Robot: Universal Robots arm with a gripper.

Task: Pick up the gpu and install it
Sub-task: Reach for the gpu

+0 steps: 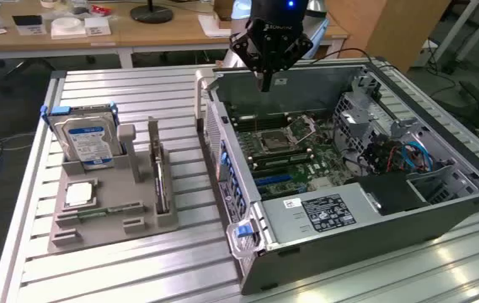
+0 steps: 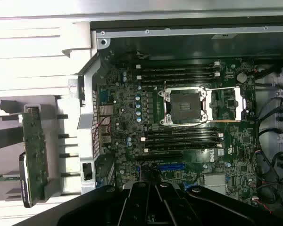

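The gripper (image 1: 264,83) hangs over the open computer case (image 1: 408,208), just inside its rim and above the motherboard (image 2: 188,122). Its fingers (image 2: 147,202) are pressed together on nothing. The gpu (image 1: 161,183) stands on edge in the grey holder (image 1: 105,221) on the desk (image 1: 138,271), beside the hard drive (image 1: 88,142) and well apart from the gripper. Bare desk lies between holder and case.

You have a slatted aluminium table (image 1: 138,271) carrying a grey parts holder (image 1: 130,189) just beside the open computer case (image 1: 441,218).
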